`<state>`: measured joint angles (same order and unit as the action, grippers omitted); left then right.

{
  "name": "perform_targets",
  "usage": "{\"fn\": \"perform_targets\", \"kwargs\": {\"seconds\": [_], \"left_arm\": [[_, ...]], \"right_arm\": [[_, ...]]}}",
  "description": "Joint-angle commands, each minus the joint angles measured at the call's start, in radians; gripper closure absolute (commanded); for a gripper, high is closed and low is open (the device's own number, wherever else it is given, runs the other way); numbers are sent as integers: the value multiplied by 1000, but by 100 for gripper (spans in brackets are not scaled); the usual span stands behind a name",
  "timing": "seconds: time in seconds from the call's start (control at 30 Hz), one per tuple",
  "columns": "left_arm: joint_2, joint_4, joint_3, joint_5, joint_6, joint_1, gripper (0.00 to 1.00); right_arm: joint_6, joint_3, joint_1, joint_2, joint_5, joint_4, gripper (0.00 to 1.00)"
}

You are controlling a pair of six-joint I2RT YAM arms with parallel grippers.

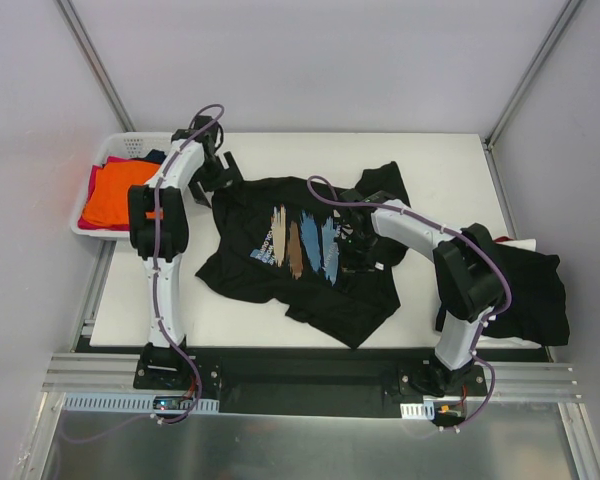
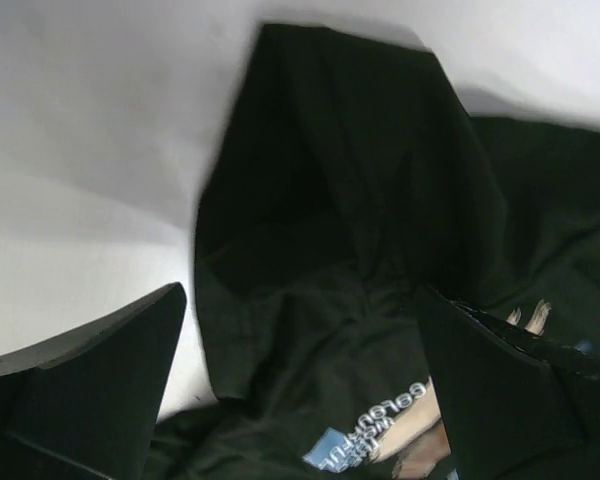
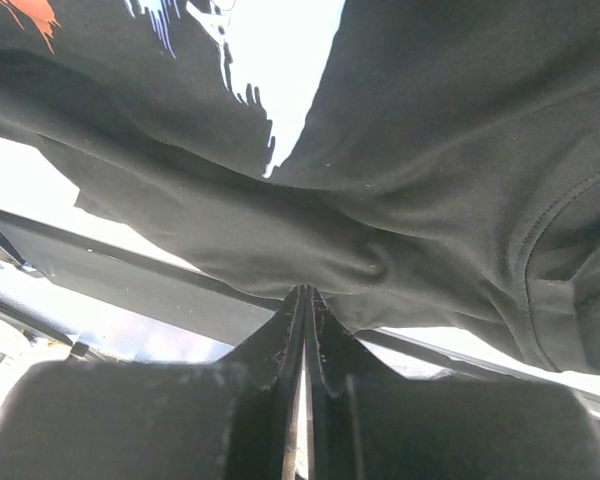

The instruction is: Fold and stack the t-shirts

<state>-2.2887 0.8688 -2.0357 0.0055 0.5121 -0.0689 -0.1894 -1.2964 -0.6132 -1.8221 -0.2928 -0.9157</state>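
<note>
Shirt (image 1: 298,255): black, brush-stroke print facing up, spread but crumpled at the middle of table (image 1: 450,170).
Left gripper (image 2: 300,295): jaws wide apart, holding nothing; above far-left corner of shirt, apparently not touching it.
Right gripper (image 3: 305,292): jaws pressed together, holding nothing, just above black cloth at right side of shirt, just beside the print.
Basket (image 1: 108,152): white, well left of shirt; orange cloth (image 1: 115,200) and red cloth (image 1: 97,185) inside.
Black pile (image 1: 528,290): well right of shirt, hanging over table edge; probably more shirts, hard to tell.
</note>
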Motion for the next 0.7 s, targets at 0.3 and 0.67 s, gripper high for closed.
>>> {"fn": "perform_targets", "kwargs": {"seconds": [0.3,0.67], "left_arm": [[110,-47,-20,49,-81,-84,6],[135,-48,20,21,-76,-123,5]], "right_arm": [[42,-44,-5,11,9,-35,98],[42,-81,-7,-19,-2,-37,98]]}}
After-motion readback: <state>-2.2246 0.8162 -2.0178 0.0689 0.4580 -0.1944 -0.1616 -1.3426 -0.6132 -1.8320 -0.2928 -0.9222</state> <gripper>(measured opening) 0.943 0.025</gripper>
